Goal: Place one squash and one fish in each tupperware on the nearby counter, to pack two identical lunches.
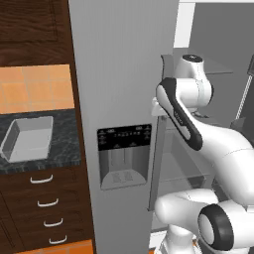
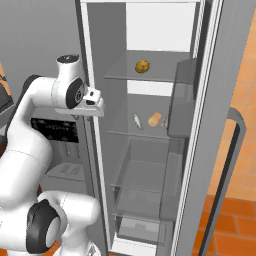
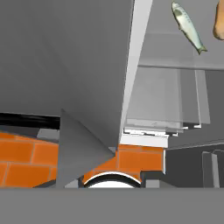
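Observation:
One tupperware (image 1: 27, 138) lies with nothing in it on the black speckled counter (image 1: 59, 154), left of the fridge. Inside the open fridge, a slim grey-green fish (image 2: 136, 120) and a tan squash (image 2: 155, 119) lie side by side on the middle glass shelf. In the hand view the fish (image 3: 188, 27) is at the top right and the squash (image 3: 218, 22) is cut by the right edge. My gripper (image 2: 96, 106) hovers at the fridge's left front edge, level with that shelf and well left of both items. Its fingers are hidden and I see nothing held.
A knobbly yellow-brown lump (image 2: 142, 66) sits on the shelf above. The closed fridge door with its dispenser (image 1: 124, 154) stands between the arm and the counter. The open door (image 2: 200, 125) bounds the right side. Clear drawers (image 2: 145, 175) fill the lower fridge.

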Tool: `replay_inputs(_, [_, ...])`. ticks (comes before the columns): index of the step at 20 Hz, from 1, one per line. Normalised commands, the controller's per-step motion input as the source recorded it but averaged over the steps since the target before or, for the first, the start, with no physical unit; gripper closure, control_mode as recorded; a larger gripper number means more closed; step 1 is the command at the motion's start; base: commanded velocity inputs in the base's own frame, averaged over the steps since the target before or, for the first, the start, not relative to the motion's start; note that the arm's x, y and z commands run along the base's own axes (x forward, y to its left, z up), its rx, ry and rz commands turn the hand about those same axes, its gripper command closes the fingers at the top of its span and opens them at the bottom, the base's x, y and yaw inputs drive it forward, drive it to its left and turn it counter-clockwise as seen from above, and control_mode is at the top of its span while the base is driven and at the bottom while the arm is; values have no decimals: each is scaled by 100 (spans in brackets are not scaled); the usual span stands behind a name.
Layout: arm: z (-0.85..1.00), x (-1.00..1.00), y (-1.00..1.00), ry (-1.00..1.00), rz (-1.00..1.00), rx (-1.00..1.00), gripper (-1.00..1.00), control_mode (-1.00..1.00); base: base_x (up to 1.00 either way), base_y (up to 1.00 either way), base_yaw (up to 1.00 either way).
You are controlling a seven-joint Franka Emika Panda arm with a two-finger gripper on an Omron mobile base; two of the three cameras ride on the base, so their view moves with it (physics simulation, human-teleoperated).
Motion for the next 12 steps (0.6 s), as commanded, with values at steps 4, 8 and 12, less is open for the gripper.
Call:
replay_inputs(4, [-10, -44, -35, -18, 0, 0, -100, -100, 0, 0, 0])
replay_inputs(8, [-14, -43, -87, -13, -1, 1, -100, -100, 0, 0, 0])
replay_inputs(12, [-19, -16, -84, -1, 0, 1, -100, -100, 0, 0, 0])
